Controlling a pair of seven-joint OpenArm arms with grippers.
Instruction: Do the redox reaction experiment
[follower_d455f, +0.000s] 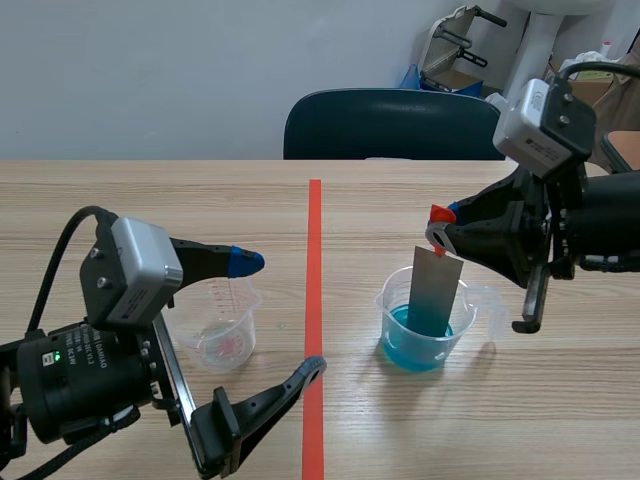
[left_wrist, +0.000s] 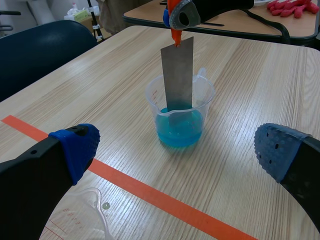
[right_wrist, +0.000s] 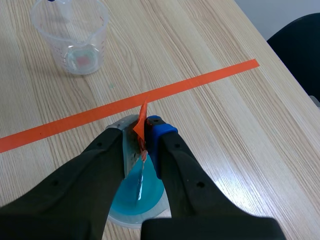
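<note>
While the left gripper (follower_d455f: 279, 315) hangs nearest with its jaws spread wide and nothing between them, a clear cup (follower_d455f: 220, 330) stands on the table (follower_d455f: 150, 200) close under one finger, ungripped. Across the tape line (follower_d455f: 314, 260) stands a beaker (follower_d455f: 395, 340) of blue liquid (follower_d455f: 415, 352). A grey metal strip (follower_d455f: 436, 290) stands nearly upright in it, its lower end in the liquid. The right gripper (follower_d455f: 440, 228) has its jaws pinched on the strip's top, at an orange tab (follower_d455f: 441, 212). Beyond the table's far edge is a dark chair (follower_d455f: 390, 125).
</note>
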